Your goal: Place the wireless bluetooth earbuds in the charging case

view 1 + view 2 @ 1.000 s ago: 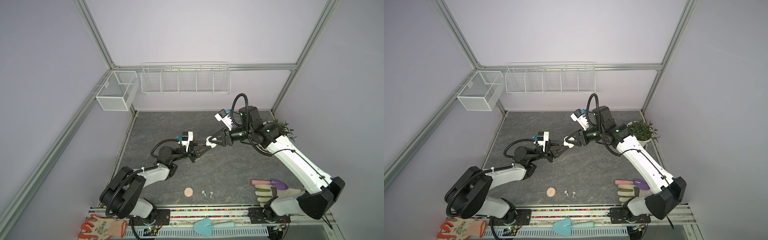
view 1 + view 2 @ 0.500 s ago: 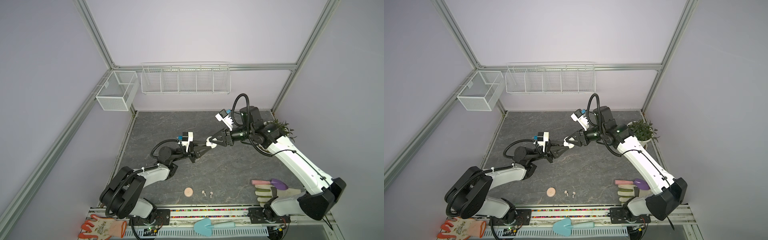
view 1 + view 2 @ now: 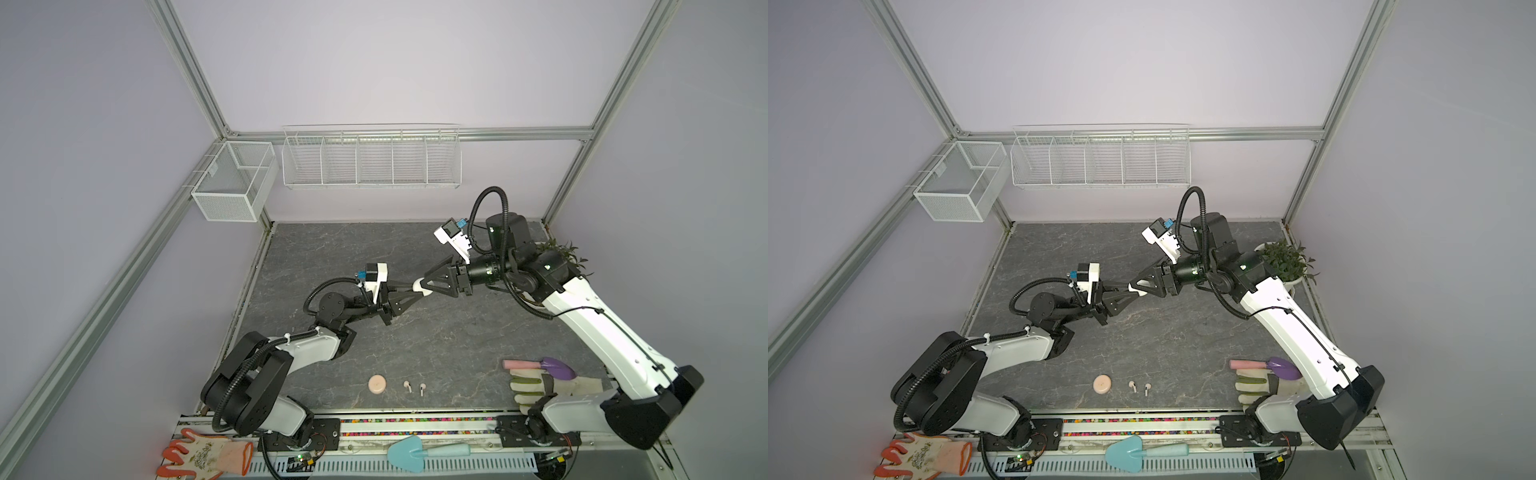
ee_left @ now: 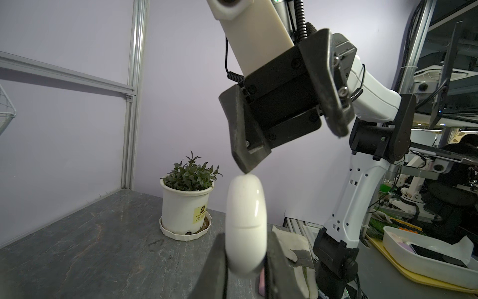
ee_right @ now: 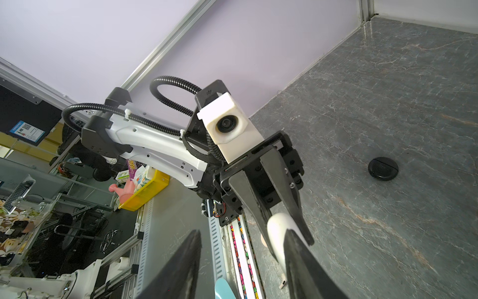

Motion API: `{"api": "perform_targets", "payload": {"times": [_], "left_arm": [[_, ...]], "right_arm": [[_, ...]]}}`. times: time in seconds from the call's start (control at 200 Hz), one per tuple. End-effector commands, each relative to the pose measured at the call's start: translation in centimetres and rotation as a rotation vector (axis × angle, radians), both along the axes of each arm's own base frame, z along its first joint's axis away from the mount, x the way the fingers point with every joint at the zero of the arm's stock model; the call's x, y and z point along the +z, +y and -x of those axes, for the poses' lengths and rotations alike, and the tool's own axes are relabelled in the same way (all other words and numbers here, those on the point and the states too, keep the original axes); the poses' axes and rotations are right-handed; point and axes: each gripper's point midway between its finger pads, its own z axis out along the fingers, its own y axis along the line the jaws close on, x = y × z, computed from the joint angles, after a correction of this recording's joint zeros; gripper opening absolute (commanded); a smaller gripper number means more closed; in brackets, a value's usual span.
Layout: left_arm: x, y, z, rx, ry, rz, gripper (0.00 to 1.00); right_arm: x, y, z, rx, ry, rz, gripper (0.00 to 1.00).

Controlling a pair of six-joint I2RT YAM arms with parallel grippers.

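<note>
1. Left gripper [image 4: 247,240] clamps the white charging case [image 3: 418,286] at top-view centre, long axis aimed up-right.
2. Right gripper [image 4: 293,152] spread, one fingertip [image 4: 244,165] on its end.
3. Earbuds [image 3: 407,386] lie lower centre, stems down-frame.

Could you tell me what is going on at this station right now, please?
The left gripper is clamped on a closed white charging case, held up off the table. The right gripper is open, one fingertip at the case's far end, apparently touching it. Two pale pink earbuds lie loose near the table's front edge, beside a round pink case, not yet in any case.
</note>
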Motion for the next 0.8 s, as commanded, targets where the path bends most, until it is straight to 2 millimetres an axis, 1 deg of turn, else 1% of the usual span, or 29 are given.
{"api": "perform_targets", "payload": {"times": [0.0, 0.09, 0.2, 0.28, 0.335, 0.42, 0.535, 0.625, 0.645, 0.795], "left_arm": [[0.1, 0.3, -0.4, 0.023, 0.002, 0.019, 0.0], [0.0, 0.2, -0.3, 0.016, 0.002, 0.014, 0.0], [-0.2, 0.2, 0.1, 0.001, -0.001, 0.006, 0.0], [-0.2, 0.2, 0.2, -0.01, -0.001, 0.004, 0.0], [-0.2, 0.1, 0.3, -0.019, 0.001, 0.001, 0.0], [-0.2, 0.1, 0.4, -0.027, 0.002, 0.0, 0.0], [-0.2, 0.0, 0.5, -0.038, 0.009, -0.003, 0.0], [-0.1, 0.0, 0.4, -0.039, 0.011, 0.0, 0.0], [-0.1, 0.0, 0.4, -0.041, 0.014, -0.002, 0.0], [0.0, 0.1, 0.4, -0.036, 0.014, 0.002, 0.0]], "right_arm": [[-1.3, 0.0, 0.9, 0.036, 0.013, 0.03, 0.54], [-1.8, -0.5, 0.6, 0.023, -0.026, 0.093, 0.53], [-1.2, -1.5, 0.2, 0.001, -0.128, 0.149, 0.57], [-1.3, -2.1, -0.4, -0.016, -0.19, 0.176, 0.58], [-1.3, -2.1, -0.7, -0.014, -0.207, 0.182, 0.6], [-1.3, -1.4, -0.6, 0.028, -0.187, 0.165, 0.6], [-2.0, -0.5, -0.4, 0.091, -0.129, 0.157, 0.55], [-2.1, 0.0, -0.2, 0.139, -0.098, 0.139, 0.48], [-2.5, -0.1, 0.2, 0.148, -0.069, 0.15, 0.46], [-2.7, -0.1, 0.7, 0.173, -0.047, 0.147, 0.35]]}}
